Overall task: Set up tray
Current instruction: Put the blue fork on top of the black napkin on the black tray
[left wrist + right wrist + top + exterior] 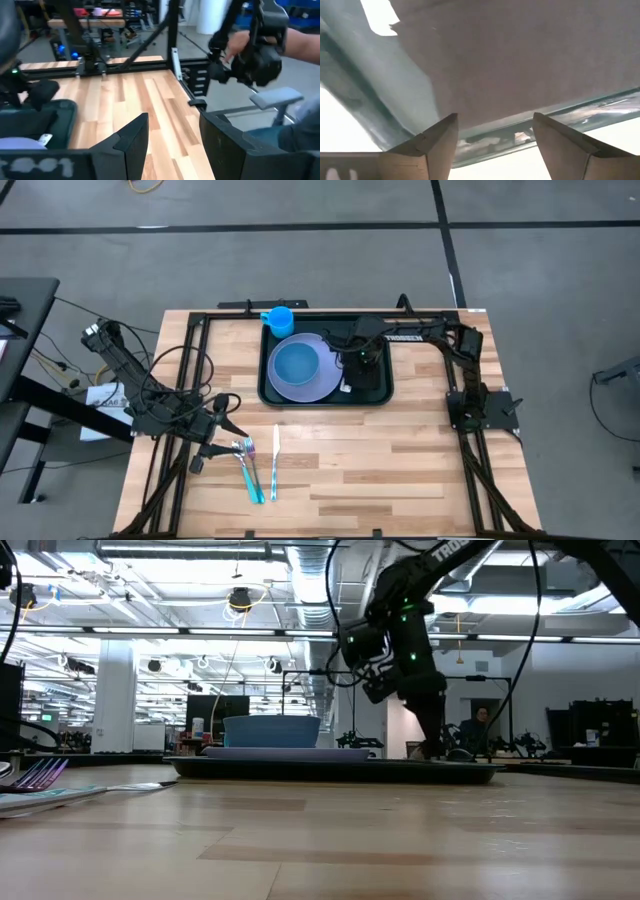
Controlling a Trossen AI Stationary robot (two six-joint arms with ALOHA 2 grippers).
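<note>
Cutlery lies nearest the low camera, at the table's front left: a purple-tined fork (246, 448) on a teal handle and, just beside it, a white utensil (275, 462) with a teal handle, both on the bare wooden table (400, 470) and well apart from the tray (268, 392); the dark green tray sits at the table's far middle, carrying a lavender plate (325, 383) with a blue bowl (295, 364) on it, a blue cup (279, 318) at its far left corner, and a black napkin (372, 377) on its right side; the right gripper (352, 360) hangs over that napkin, fingers spread apart with nothing between them, the napkin's grey surface and the tray rim close under its wrist camera; the left gripper (222, 432) is held high above the table near the fork, fingers parted and empty; a person's hand (235, 42) shows beyond the table edge; by my reading the setting is well along, plate, bowl, cup and napkin placed, with the cutlery not yet moved onto the tray
</note>
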